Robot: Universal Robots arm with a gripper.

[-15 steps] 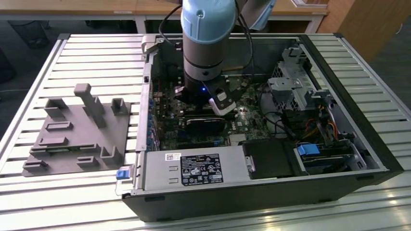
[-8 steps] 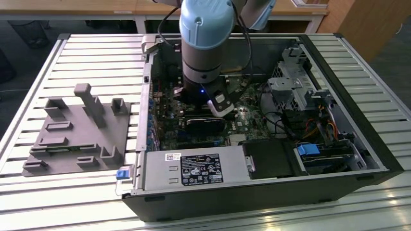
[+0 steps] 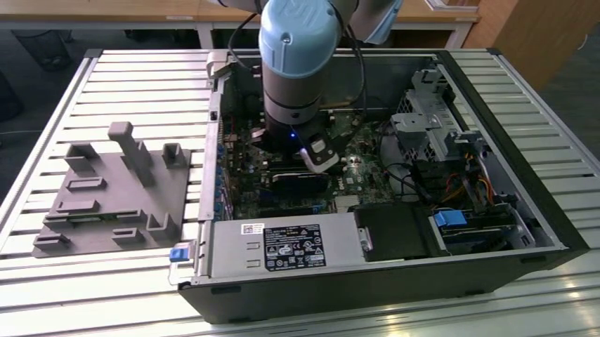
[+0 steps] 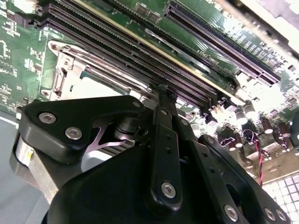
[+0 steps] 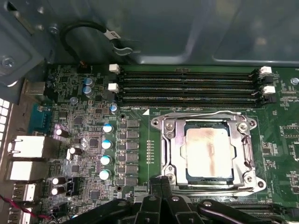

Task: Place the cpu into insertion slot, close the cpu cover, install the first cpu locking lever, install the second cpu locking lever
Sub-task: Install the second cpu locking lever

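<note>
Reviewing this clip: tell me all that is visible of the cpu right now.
In the first wrist view the cpu lies flat in the insertion slot. Its dull silver-grey square top bears tan smears. The silvery cpu cover is closed around it, framing its edges. The gripper is beside the socket and does not touch the cpu.

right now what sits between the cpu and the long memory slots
In the first wrist view, the cpu lies in its socket under the cpu cover. Between it and the memory slots run the cover's top edge, a thin wire lever and bare green board.
</note>
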